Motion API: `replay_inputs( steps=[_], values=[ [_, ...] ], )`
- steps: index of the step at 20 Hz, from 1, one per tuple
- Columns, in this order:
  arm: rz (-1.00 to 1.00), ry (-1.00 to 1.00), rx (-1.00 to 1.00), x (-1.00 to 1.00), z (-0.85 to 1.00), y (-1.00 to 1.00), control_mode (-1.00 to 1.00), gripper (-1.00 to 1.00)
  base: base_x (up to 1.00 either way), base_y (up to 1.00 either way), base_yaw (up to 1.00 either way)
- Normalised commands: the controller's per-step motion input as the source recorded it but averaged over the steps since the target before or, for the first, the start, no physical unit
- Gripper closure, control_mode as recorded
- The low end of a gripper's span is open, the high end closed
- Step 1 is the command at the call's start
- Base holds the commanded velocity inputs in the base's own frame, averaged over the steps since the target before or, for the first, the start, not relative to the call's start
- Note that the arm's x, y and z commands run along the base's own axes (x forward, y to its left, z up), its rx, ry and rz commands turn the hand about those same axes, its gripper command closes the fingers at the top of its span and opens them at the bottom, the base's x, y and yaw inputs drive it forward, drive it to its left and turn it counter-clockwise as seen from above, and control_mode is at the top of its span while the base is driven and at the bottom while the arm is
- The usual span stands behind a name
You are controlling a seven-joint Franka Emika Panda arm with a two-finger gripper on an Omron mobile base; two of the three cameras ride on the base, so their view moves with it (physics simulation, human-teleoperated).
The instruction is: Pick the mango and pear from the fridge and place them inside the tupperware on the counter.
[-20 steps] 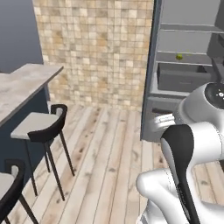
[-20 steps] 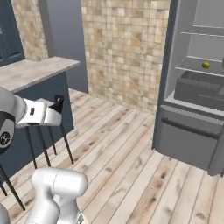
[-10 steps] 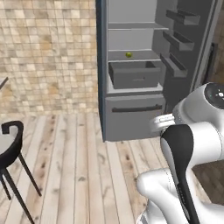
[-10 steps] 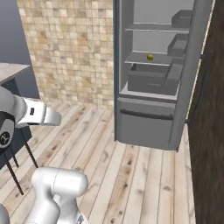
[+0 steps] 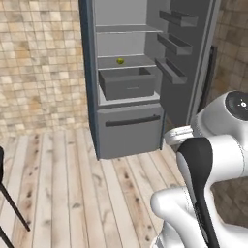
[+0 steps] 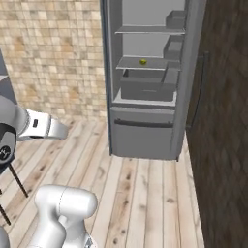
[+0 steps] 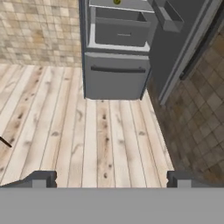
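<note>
The fridge [image 5: 128, 121] is seen open, a pear [image 5: 120, 61] set mid-shelf near the shelf's front edge, above the drawer [image 5: 128, 83]. The gripper [image 7: 113, 178] is held wide, empty.

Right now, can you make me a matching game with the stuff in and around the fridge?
Things:
1. pear
2. drawer
3. fridge door
4. gripper

States or places:
A. swung wide open
B. on a shelf just above the drawer
C. pushed in, grey
D. open, above the wooden floor

Pairs: 1-B, 2-C, 3-A, 4-D
</note>
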Motion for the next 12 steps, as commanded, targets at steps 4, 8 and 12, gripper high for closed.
replay_inputs(
  steps=[4,8,12],
  values=[
    [0.0,0.0,0.0,0.0,0.0,0.0,1.0,-1.0,0.54,-0.32,-0.01],
    [0.0,0.0,0.0,0.0,0.0,0.0,1.0,-1.0,0.71,-0.44,0.0],
    [0.0,0.0,0.0,0.0,0.0,0.0,1.0,-1.0,0.56,-0.53,0.0]
  ],
)
